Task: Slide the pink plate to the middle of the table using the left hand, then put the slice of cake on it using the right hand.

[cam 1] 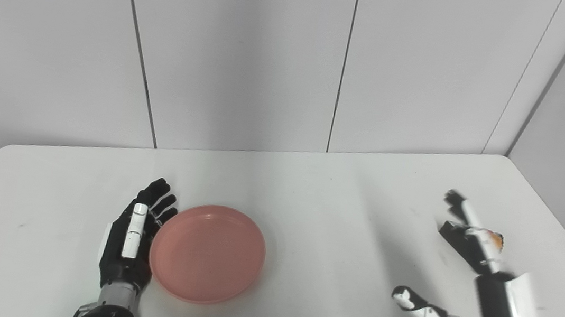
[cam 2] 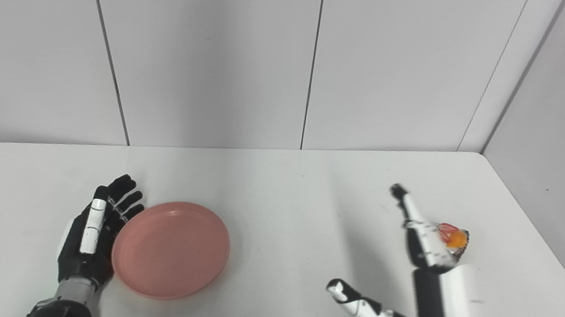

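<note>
The pink plate (cam 1: 208,252) lies flat on the white table (cam 1: 321,195), left of the middle. My left hand (cam 1: 133,234) rests edge-on against the plate's left rim, fingers straight and apart, holding nothing. My right hand (cam 2: 421,270) hovers at the right side of the table, open, fingers stretched forward and thumb spread out to the left. The slice of cake (cam 2: 454,237), with orange and red topping, sits just beyond the right hand's fingers and is mostly hidden behind them.
Grey wall panels (cam 1: 241,53) close off the table at the back and on the right. The table's right edge (cam 1: 562,222) runs close to the cake.
</note>
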